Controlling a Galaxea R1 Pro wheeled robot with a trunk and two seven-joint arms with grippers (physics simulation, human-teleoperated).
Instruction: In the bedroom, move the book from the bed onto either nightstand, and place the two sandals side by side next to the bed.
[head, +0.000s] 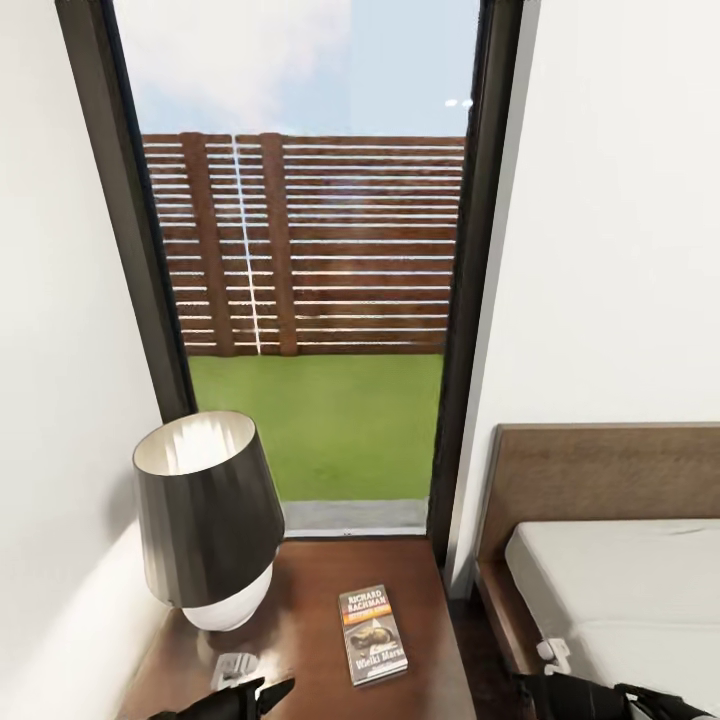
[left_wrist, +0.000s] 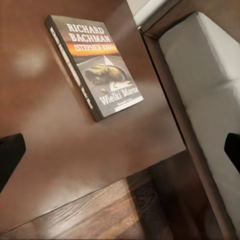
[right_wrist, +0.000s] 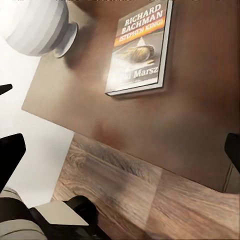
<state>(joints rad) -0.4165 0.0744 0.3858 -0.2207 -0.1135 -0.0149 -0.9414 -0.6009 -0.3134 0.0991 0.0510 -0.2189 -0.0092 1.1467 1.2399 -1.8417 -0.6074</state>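
While the lamp (head: 208, 520) stands at the left of the nightstand (head: 320, 570), the book (head: 372, 634) lies flat on that glossy top (cover up, white title legible), clear of the lamp's pale base. The left gripper (left_wrist: 120, 150) hangs above the nightstand's front edge, fingers wide apart, empty. Farther right is the bed (head: 600, 480), its mattress bare. The right gripper (right_wrist: 120, 150) is likewise spread open, holding nothing, over the wood floor (right_wrist: 150, 200).
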